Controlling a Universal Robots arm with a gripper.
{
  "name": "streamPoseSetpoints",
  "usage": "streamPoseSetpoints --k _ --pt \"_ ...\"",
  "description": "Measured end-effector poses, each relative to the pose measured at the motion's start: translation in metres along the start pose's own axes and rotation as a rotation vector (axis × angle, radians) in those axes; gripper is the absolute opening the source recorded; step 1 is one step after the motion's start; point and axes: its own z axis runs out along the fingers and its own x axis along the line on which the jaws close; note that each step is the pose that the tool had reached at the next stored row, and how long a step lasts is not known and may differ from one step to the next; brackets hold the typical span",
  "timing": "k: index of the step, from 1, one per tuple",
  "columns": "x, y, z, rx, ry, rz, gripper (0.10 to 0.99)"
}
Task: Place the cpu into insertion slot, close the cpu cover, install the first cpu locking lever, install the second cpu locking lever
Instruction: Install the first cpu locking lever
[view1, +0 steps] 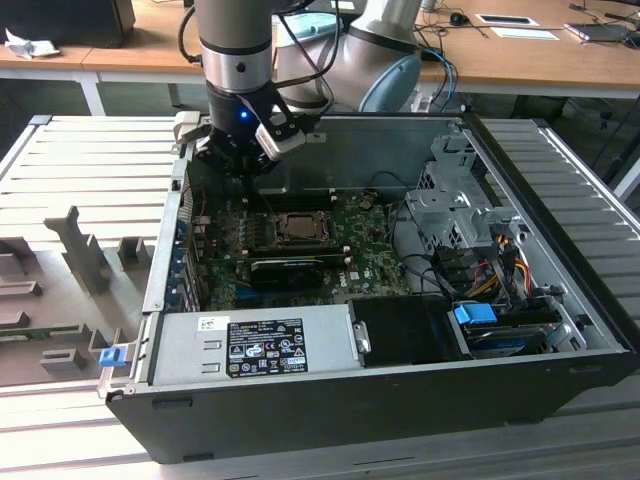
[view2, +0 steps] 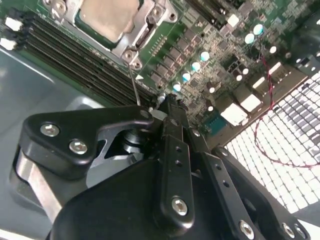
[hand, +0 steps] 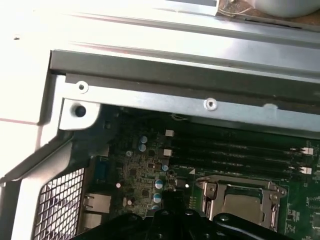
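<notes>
The hand (view2: 167, 105), its fingers pressed together, sits low over the green motherboard (view2: 220, 55). A thin metal lever (view2: 134, 85) ends right at its tip; whether it grips that lever I cannot tell. Just beside it, toward the exterior view's right, the cpu (view2: 102, 17) lies in the insertion slot (hand: 220, 200) under the lowered cpu cover (view2: 145, 37).

cpu cover (hand: 239, 182): bright metal | gripper (view2: 167, 106): matt black (screws shiny)
</notes>
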Motion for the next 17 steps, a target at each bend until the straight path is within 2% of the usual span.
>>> streamPoseSetpoints --k 2,6,10,17 --pt "0.0002 0.002 0.0009 0.0 -0.0001 0.0 0.106" --pt "-0.0008 0.0104 0.0017 0.0 0.0 0.0 0.106" --pt "-0.0038 0.0132 0.002 0.001 0.0001 0.0 0.106" --pt "-0.0248 0.0106 0.0024 0.001 0.0 0.002 0.106"
